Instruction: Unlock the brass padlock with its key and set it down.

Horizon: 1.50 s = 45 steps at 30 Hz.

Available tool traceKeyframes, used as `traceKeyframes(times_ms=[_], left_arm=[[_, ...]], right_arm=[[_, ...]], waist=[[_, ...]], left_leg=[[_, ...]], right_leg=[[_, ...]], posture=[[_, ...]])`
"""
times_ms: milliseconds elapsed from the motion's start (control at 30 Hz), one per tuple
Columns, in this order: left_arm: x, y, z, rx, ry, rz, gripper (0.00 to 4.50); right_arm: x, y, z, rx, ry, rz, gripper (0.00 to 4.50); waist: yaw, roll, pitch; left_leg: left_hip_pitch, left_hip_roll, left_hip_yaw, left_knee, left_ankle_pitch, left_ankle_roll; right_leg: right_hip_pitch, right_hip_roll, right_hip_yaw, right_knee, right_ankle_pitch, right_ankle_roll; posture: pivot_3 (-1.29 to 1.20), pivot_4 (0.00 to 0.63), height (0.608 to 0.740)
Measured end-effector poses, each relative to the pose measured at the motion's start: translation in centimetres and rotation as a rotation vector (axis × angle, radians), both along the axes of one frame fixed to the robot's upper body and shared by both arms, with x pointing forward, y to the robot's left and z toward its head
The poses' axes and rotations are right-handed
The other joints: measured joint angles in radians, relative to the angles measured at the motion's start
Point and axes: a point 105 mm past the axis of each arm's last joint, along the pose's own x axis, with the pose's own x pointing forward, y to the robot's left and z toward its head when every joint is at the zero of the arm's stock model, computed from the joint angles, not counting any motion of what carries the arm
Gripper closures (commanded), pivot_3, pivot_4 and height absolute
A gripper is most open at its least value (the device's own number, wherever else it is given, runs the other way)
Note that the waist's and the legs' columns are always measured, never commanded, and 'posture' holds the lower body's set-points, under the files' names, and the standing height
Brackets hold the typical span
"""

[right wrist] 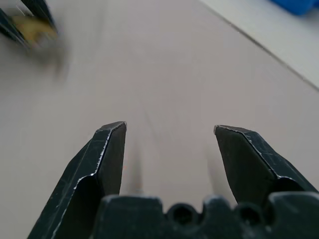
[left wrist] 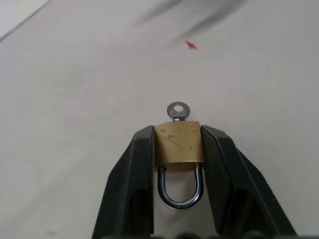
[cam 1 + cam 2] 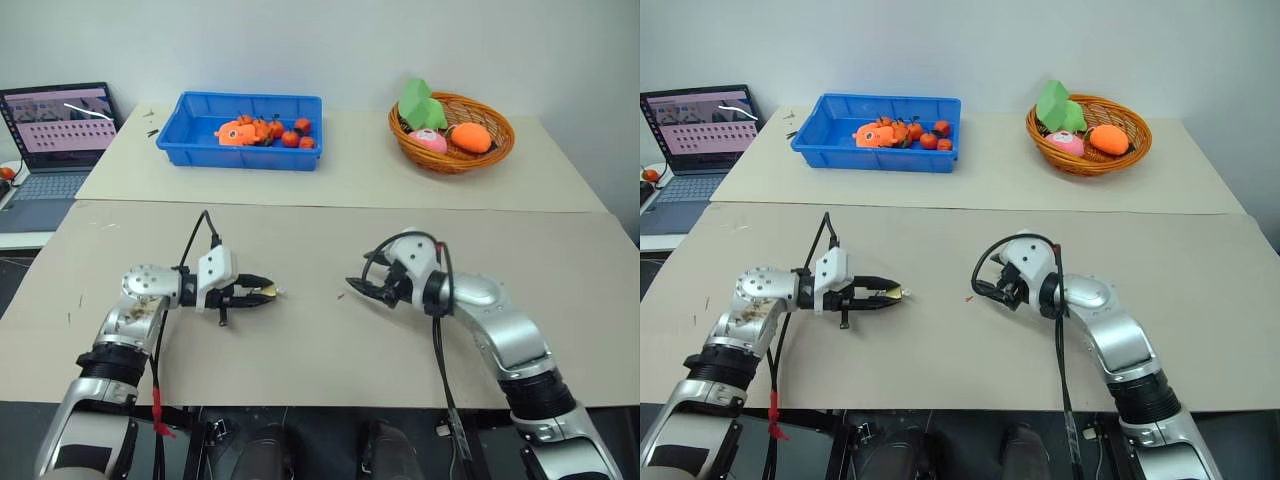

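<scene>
Between my two arms, at the middle of the near surface (image 3: 330,225): a stretch of bare beige top, with a tiny red speck (image 2: 191,46) lying on it. Item one: my left end effector (image 2: 177,149), fingers closed on the flat sides of the brass padlock (image 2: 178,143); shackle turned back toward my wrist, lock body at the fingertips. Item two: the key (image 2: 178,111), seated in the padlock's bottom, its round head standing out past my fingertips toward the open middle. Item three: my right end effector (image 1: 169,137), fingers parted wide, nothing between them, pointing toward the left one across the gap. Item four: far surface behind a seam, carrying a blue tray (image 3: 195,140) of small orange pieces and a wicker basket (image 3: 495,150) of soft toys, both well apart from my arms. Item five: a laptop (image 3: 55,130), beyond the left edge.
</scene>
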Motion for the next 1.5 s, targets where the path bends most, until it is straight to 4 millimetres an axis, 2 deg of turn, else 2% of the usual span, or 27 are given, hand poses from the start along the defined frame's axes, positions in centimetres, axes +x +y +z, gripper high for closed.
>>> traceKeyframes(times_ms=[100,200,333,467,667,767,833,900,1067,1200,1333,1500], left_arm=[[-0.4,-0.4,1.2,0.005,0.020,-0.024,3.64],[-0.8,-1.0,1.9,-0.013,0.055,-0.038,3.64],[-0.7,-1.6,3.8,-0.033,0.074,-0.048,3.64],[-0.3,-1.6,5.1,-0.042,0.057,-0.044,3.64],[0.0,-1.8,6.2,-0.060,0.041,-0.044,3.64],[0.0,-1.8,6.2,-0.062,0.044,-0.040,3.64],[0.1,-1.7,6.1,-0.063,0.047,-0.034,3.64],[0.2,-1.9,6.2,-0.068,0.046,-0.037,3.64],[0.6,-3.0,7.0,-0.087,0.027,-0.067,3.64],[0.7,-3.5,7.0,-0.095,0.027,-0.075,3.64],[0.8,-3.9,7.1,-0.103,0.028,-0.087,3.64],[0.8,-4.0,6.9,-0.105,0.052,-0.085,3.64]], right_arm=[[0.3,-0.5,-1.7,-0.008,0.004,-0.071,1.14],[0.7,-0.5,-1.4,-0.026,-0.051,-0.097,1.14],[1.1,-0.5,-0.6,-0.129,-0.232,-0.128,1.14],[0.1,-0.5,-1.5,-0.207,-0.320,-0.116,1.14],[-1.5,0.1,-0.8,-0.172,-0.359,-0.096,1.14],[-2.3,0.4,1.6,-0.204,-0.472,-0.035,1.14],[-3.1,1.1,3.5,-0.343,-0.636,0.074,1.14],[-3.5,2.1,4.5,-0.471,-0.779,0.165,1.14],[-4.1,4.9,4.0,-0.626,-1.026,0.351,1.14],[-3.9,5.8,4.2,-0.674,-1.193,0.435,1.14],[-3.6,6.1,4.7,-0.696,-1.346,0.486,1.14],[-3.3,5.2,4.9,-0.717,-1.452,0.514,1.14]], waist=[[-0.003,0.000,0.000],[-0.007,0.000,0.000],[-0.005,0.000,0.000],[-0.001,0.000,0.000],[-0.005,0.000,0.001],[-0.004,0.000,0.001],[-0.004,0.001,0.001],[-0.004,0.001,0.001],[-0.003,0.000,0.001],[-0.003,0.000,0.001],[-0.005,0.000,0.001],[-0.005,0.000,0.001]], left_leg=[[0.000,0.000,0.000,-0.003,0.000,0.000],[0.000,0.000,0.000,-0.003,0.000,0.000],[0.001,0.000,0.000,-0.001,0.000,-0.001],[0.001,0.000,0.000,-0.002,0.000,-0.001],[0.001,0.000,0.000,0.000,0.000,-0.001],[0.001,0.000,0.000,0.001,0.000,-0.001],[0.001,0.000,0.000,0.001,0.000,-0.001],[0.001,0.000,0.000,0.002,0.000,-0.001],[0.000,0.000,0.001,0.005,0.000,-0.001],[0.000,0.000,0.000,0.006,0.000,-0.001],[0.000,0.000,0.001,0.006,0.000,-0.001],[0.000,0.000,0.001,0.006,0.000,-0.001]], right_leg=[[-0.001,0.000,0.000,-0.001,-0.001,0.001],[-0.001,0.001,0.000,-0.001,-0.001,0.002],[-0.001,0.000,0.001,-0.001,-0.002,0.003],[0.000,0.000,0.000,-0.001,-0.003,0.003],[0.000,0.000,0.001,-0.001,-0.003,0.003],[0.000,0.000,0.001,-0.001,-0.003,0.003],[-0.001,0.000,0.001,-0.001,-0.006,0.008],[0.000,0.000,0.001,-0.001,-0.008,0.011],[-0.001,0.000,0.001,0.000,-0.008,0.011],[-0.001,0.000,0.001,0.001,-0.008,0.011],[-0.001,0.000,0.001,0.001,-0.008,0.010],[-0.001,0.000,0.001,0.001,-0.009,0.010]], posture=[[0.00,0.150,0.684],[0.00,0.150,0.684],[0.00,0.150,0.684],[0.00,0.150,0.684],[0.00,0.150,0.684],[0.00,0.150,0.684],[0.00,0.150,0.684],[0.00,0.150,0.684],[0.00,0.150,0.684],[0.00,0.150,0.684],[0.00,0.150,0.684],[0.00,0.150,0.684]])
